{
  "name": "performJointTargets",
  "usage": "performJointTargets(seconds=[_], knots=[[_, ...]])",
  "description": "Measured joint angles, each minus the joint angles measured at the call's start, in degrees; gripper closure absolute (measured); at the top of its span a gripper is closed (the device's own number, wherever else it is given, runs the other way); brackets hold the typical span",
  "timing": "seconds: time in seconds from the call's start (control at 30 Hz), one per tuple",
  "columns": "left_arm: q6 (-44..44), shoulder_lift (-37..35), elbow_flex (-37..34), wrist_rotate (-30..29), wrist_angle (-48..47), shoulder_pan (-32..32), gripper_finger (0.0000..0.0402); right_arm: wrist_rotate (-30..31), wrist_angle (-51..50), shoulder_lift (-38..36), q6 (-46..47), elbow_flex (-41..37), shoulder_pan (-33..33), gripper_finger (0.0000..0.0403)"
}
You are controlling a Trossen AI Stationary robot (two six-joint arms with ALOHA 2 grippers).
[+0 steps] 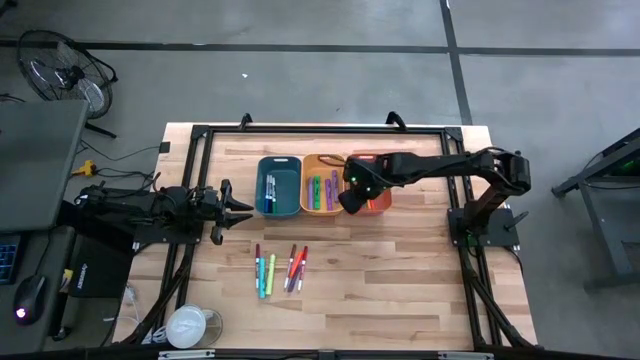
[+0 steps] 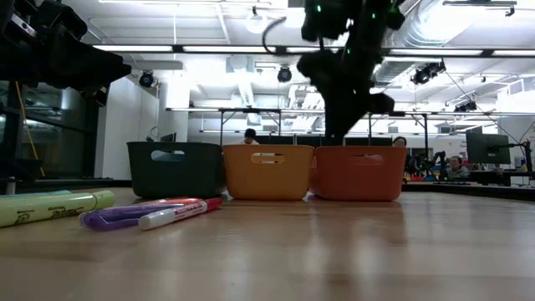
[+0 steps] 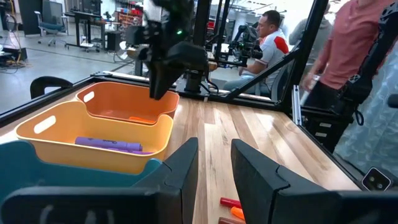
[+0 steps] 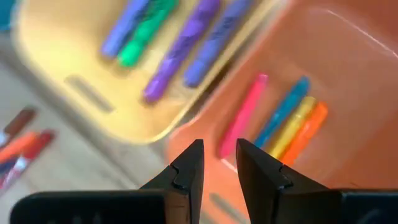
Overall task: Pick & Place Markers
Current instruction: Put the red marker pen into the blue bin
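Observation:
Several markers (image 1: 280,270) lie flat on the wooden table near its middle front; they also show in the low view (image 2: 125,213). More markers lie in the yellow-orange bin (image 4: 180,43) and in the orange bin (image 4: 280,124). My right gripper (image 1: 350,200) hovers above the near left corner of the orange bin (image 1: 372,185), fingers pointing down, open and empty (image 4: 219,163). My left gripper (image 1: 238,206) waits at the table's left, beside the teal bin (image 1: 279,185), open and empty (image 3: 214,165).
The three bins stand in a row at the table's middle, teal, yellow-orange (image 1: 322,185), orange. A black frame (image 1: 320,130) runs round the table. A white round object (image 1: 190,325) sits at the front left. People show beyond the table (image 3: 348,50).

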Motion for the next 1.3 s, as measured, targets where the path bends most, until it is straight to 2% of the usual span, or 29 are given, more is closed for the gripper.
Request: performJointTargets(seconds=[0.33,0.8,0.9,1.17,1.3], knots=[[0.0,0.0,0.0,0.0,0.01,0.0,0.0308,1.05,-3.22,-0.04,-13.64,7.89,6.49,0.032],[0.0,0.0,0.0,0.0,0.0,0.0,0.0308,1.82,-1.79,1.75,-18.23,10.38,17.46,0.032],[0.0,0.01,0.0,0.0,0.0,0.01,0.0308,1.58,-0.8,3.33,-12.4,10.38,19.52,0.032],[0.01,0.0,0.01,0.0,0.0,0.01,0.0308,0.02,6.09,8.69,14.01,10.38,24.56,0.032],[0.0,0.0,0.0,0.0,0.01,0.0,0.0308,-0.09,9.92,11.8,24.03,10.38,26.36,0.032]])
